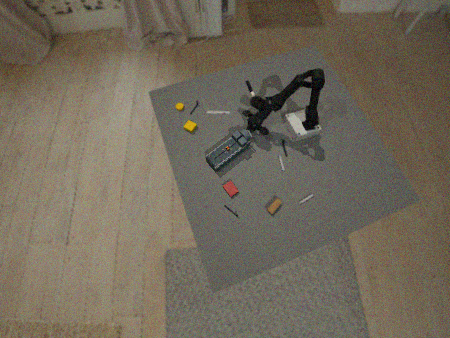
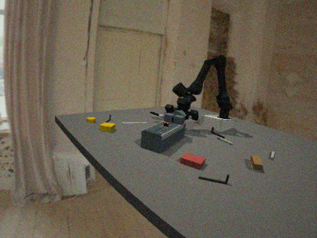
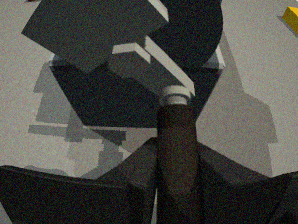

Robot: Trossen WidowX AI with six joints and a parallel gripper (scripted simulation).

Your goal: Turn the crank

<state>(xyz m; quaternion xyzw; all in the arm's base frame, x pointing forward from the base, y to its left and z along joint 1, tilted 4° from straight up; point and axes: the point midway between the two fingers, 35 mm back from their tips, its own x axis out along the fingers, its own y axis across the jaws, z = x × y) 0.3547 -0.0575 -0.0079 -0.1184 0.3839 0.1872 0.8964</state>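
Observation:
The blue-grey machine stands on the table, with a slide along its top. A small red-orange pointer shows near the middle of the slide. The brass zero marks are too small to make out, so I cannot tell whether the pointer is level with them. In the wrist view, a pale crank arm ends in a dark brown upright handle. My gripper is shut on this handle, with a finger on each side. In the top and exterior views the arm and machine end mostly hide the handle.
A yellow block and a yellow round piece lie beyond the machine. A red block and a brown-orange block lie on the other side. Several thin rods and black hooked pieces lie around.

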